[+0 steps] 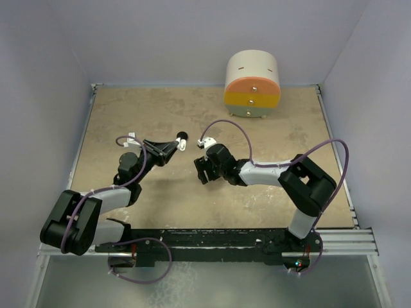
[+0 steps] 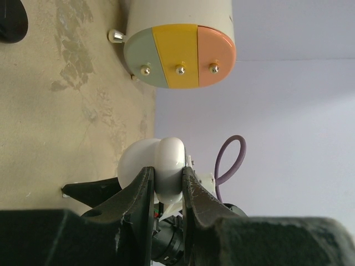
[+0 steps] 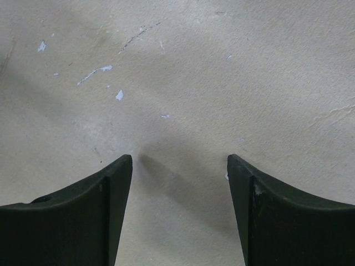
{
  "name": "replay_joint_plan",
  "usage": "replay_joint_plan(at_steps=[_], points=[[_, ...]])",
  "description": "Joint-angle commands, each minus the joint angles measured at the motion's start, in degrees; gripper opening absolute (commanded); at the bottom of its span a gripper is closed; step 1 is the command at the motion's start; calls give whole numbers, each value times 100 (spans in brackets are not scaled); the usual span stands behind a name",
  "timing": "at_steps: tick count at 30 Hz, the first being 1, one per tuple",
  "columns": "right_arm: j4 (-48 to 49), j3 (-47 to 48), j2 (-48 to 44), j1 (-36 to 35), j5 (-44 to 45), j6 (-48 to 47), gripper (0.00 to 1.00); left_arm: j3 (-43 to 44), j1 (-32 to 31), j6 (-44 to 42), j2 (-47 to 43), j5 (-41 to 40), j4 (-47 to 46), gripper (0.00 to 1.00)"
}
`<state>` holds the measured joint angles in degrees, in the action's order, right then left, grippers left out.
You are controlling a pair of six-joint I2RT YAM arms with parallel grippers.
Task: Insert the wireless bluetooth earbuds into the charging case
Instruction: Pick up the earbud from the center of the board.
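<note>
My left gripper (image 2: 166, 169) is shut on a glossy white charging case (image 2: 169, 152), its jaws pinching one rounded lobe while a second white lobe (image 2: 136, 160) bulges to the left. From above, that gripper (image 1: 178, 144) holds the case (image 1: 182, 146) over the middle of the table. My right gripper (image 1: 202, 170) hovers just to the right of it, facing down. Its fingers stand open over bare tabletop (image 3: 180, 160) with nothing between them. No earbuds show in any view.
A round cream drum (image 1: 252, 80) with orange, yellow and pale green drawer fronts (image 2: 177, 55) stands at the back. A small black rounded object (image 1: 183, 135) lies just beyond the left fingertips, cut off in the left wrist view (image 2: 11, 19). Walls enclose the table.
</note>
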<state>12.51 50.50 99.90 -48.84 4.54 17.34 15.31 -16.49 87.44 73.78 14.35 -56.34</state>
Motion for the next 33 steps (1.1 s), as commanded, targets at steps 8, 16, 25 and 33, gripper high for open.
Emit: replay_joint_plan(at_steps=[8, 16, 25, 33], points=[[-445, -79, -205, -73, 146, 237, 71, -49, 47, -62, -288, -5, -148, 0], [-628, -119, -312, -73, 290, 423, 72, -48, 41, -77, -338, -20, -88, 0], [-845, -194, -467, -73, 402, 592, 72, -66, 41, -67, -386, -20, -70, 0], [-937, -212, -605, -85, 508, 606, 72, -77, 48, -60, -408, -34, -66, 0]])
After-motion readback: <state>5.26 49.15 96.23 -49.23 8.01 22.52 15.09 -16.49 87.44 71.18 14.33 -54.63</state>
